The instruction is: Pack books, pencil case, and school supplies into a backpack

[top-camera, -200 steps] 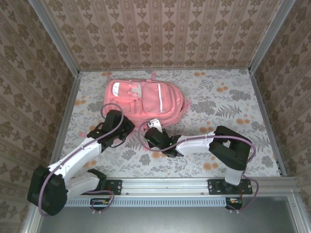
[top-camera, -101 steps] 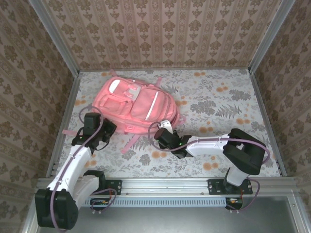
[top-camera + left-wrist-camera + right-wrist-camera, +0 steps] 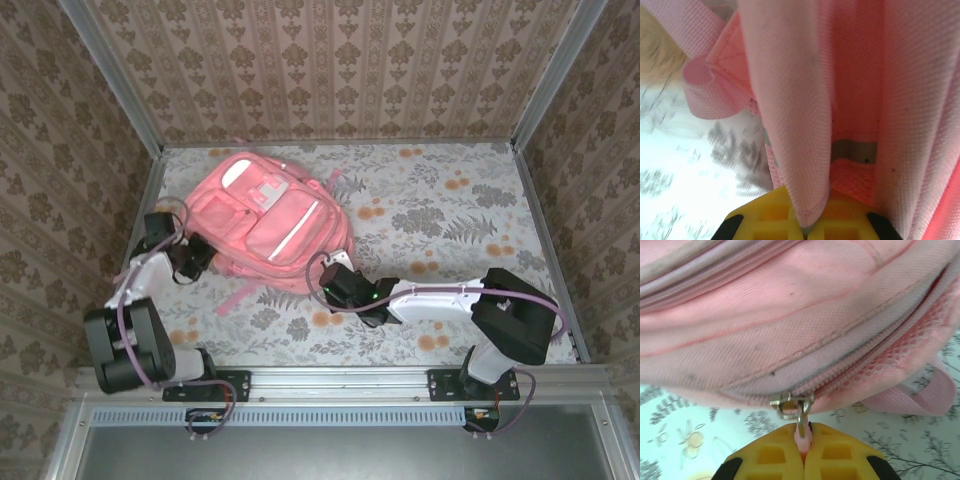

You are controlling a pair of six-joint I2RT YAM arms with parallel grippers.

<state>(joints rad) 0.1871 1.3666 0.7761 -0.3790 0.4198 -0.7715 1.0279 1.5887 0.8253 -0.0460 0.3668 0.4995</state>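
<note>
Backpack [image 3: 270, 215]: is lying at the upper left of the overhead view; soft and floppy, probably sagging when pulled.
Left gripper [image 3: 807, 227]: is pinching a fabric fold [image 3: 785, 125].
Right gripper [image 3: 802, 452]: is clamping the zipper pull [image 3: 801, 436], likely the best handle.

The backpack [image 3: 270, 215] is matt woven cloth (metal zipper [image 3: 791, 404]).

Bright, even light from overhead, shadows soft. Left wrist view blows out over the blurred tablecloth [image 3: 670, 170]; backpack [image 3: 855, 75] weave stays crisp.
</note>
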